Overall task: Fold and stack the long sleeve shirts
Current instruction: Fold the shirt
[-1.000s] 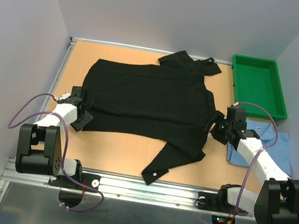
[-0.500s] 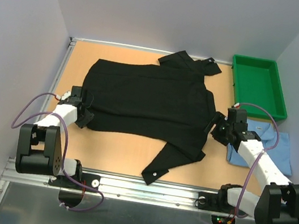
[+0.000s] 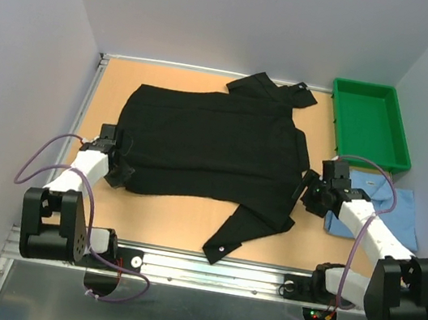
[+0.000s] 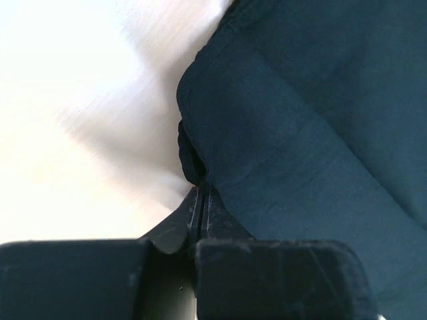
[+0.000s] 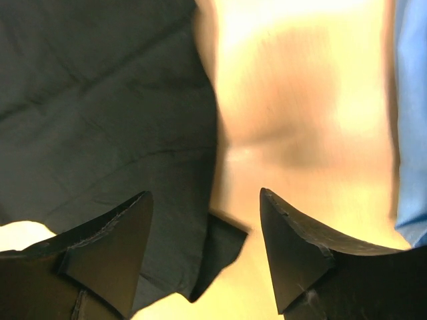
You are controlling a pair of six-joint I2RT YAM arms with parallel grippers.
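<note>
left wrist: l gripper (image 4: 200,195) clamped on black shirt (image 4: 300,133) hem | r gripper (image 5: 203,197) fingers apart

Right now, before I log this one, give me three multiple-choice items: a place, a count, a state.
1. Where does the green tray sit? A near left corner; B far right corner; C centre.
2. How many shirts are in view? A one; B two; C three.
3. The left end effector is: A wide open; B shut on nothing; C shut on the black shirt's edge.
Key: B, the top view shows it far right; B, one black, one light blue shirt; C, its wrist view shows cloth pinched in its closed jaws.
</note>
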